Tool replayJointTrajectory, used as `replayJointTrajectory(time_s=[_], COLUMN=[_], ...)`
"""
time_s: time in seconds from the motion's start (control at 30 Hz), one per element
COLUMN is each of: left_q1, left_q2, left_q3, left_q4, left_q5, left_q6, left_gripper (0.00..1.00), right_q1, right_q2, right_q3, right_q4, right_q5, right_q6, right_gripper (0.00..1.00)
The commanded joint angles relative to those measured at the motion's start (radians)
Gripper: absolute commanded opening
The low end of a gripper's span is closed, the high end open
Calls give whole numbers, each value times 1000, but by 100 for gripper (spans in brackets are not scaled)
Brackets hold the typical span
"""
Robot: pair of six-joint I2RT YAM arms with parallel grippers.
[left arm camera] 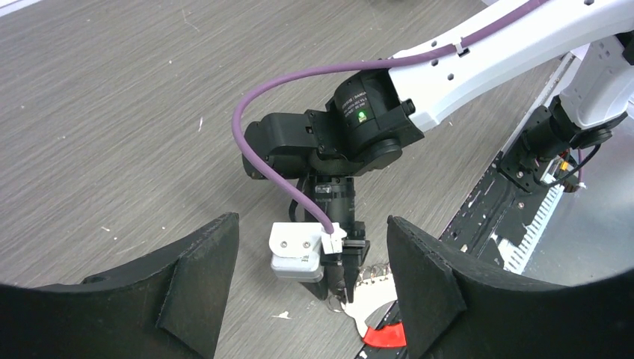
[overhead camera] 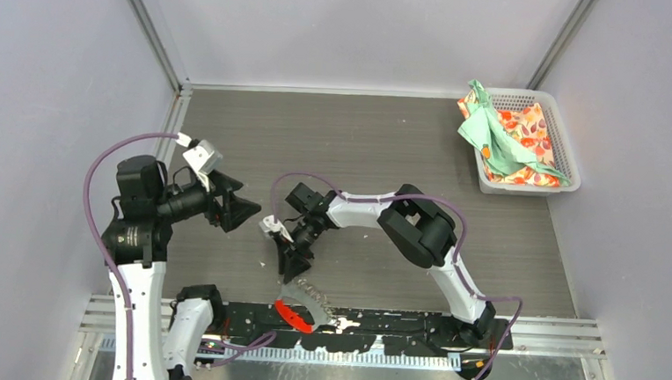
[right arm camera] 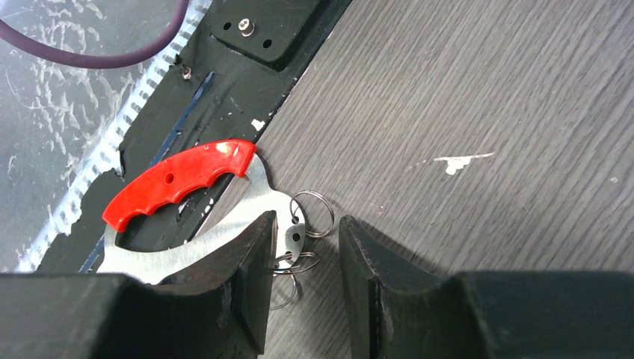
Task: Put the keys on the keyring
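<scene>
Near edge: black mounting rail [overhead camera: 395, 321] with a pale toothed strip in front of it.

The keyring [right arm camera: 235, 213] lies flat, half on the rail and half on the bench [overhead camera: 362, 139]. It is a thin curved plate of brushed silver metal. Its red tab [right arm camera: 176, 182] is glossy moulded plastic with a scalloped grip edge, and it sits over the rail.

At the plate's bench end is a cluster of small wire split rings [right arm camera: 312, 213]. They overlap a flat silver piece with a hole [right arm camera: 296, 236]. Cannot tell if that piece is a key.

Right hand [right arm camera: 305, 224]: tilted low over the ring cluster, fingers partly apart, one on each side of the rings. The inner finger [right arm camera: 250, 277] is touching or just beside the plate. Bare bench shows beside the other finger, so it has no firm hold on anything. Its matte black fingers hide the lower part of the cluster.

A white camera block [left arm camera: 295, 250] and a purple cable [left arm camera: 247, 112] ride on this wrist. From above, they sit clear of the ring end.

Left hand [left arm camera: 312, 224]: well apart to the left, raised, fingers spread wide, holding nothing. In its own camera view, one finger hides part of the keyring.

Bench surface: grey wood-grain laminate with a small white fleck [right arm camera: 460, 159] near the rings.

Far right corner: white plastic mesh basket [overhead camera: 561, 142]. It holds a crumpled green cloth [overhead camera: 486, 133] over orange floral fabric [overhead camera: 530, 131], and the cloth drapes over its left rim.
</scene>
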Motion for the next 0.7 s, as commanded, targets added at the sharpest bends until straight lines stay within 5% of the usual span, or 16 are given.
replayJointTrajectory(time_s=[0.0,0.37,0.67], left_q1=[5,5,6], left_q2=[11,15,8], left_q3=[42,35,23], left_q4=[5,14,18], left_q5=[20,29,40], left_q6=[-2,1,1], left_gripper=[73,72,72], right_q1=[7,37,27], right_q2=[-25,-2,-31], right_q3=[23,28,29], right_q4=[-34,-2,0], right_q5=[6,51,79], right_q6=[-30,1,16], right_gripper=[42,35,1])
